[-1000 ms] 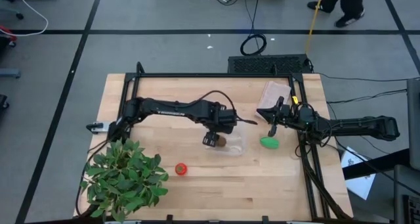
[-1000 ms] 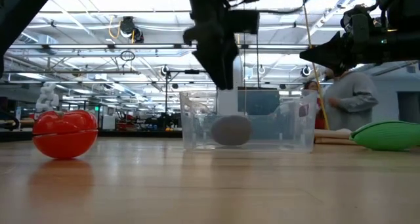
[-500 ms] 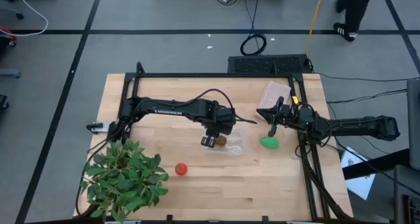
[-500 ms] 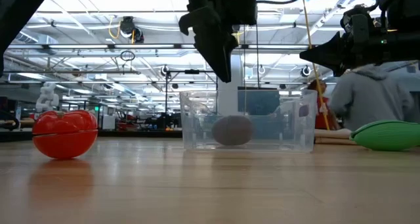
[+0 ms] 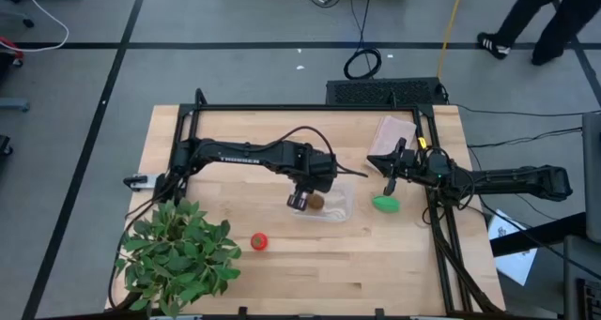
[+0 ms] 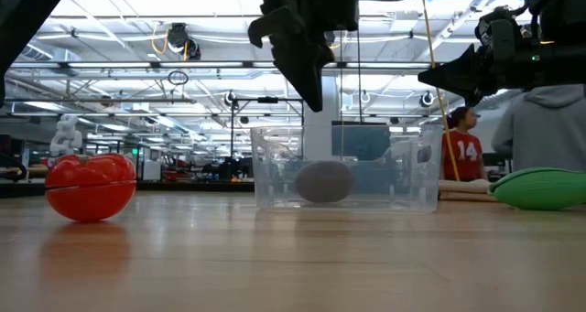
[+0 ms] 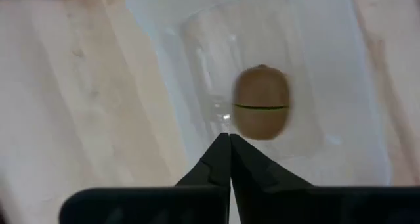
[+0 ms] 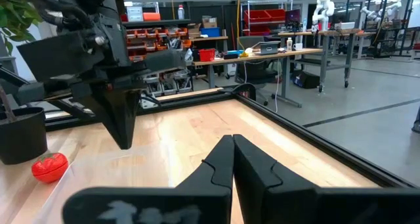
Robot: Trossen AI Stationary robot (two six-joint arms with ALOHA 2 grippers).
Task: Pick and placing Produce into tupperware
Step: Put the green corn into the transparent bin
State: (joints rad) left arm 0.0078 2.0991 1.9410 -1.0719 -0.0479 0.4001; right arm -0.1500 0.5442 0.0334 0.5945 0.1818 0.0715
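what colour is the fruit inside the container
Brown, with a thin dark line around the kiwi; clearest in the left wrist view.

Three produce pieces: one brown kiwi (image 5: 318,202), one green oblong (image 5: 385,204), one red tomato (image 5: 258,241). One clear tupperware (image 5: 331,207), one leafy plant (image 5: 178,254), one pinkish packet (image 5: 392,135).

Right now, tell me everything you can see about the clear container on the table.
The clear container is a small see-through plastic box with rounded corners, open on top, sitting flat on the wooden table near its middle. A fuzzy brown kiwi lies loose on its floor. The left gripper hangs above its edge, fingers shut, touching nothing.
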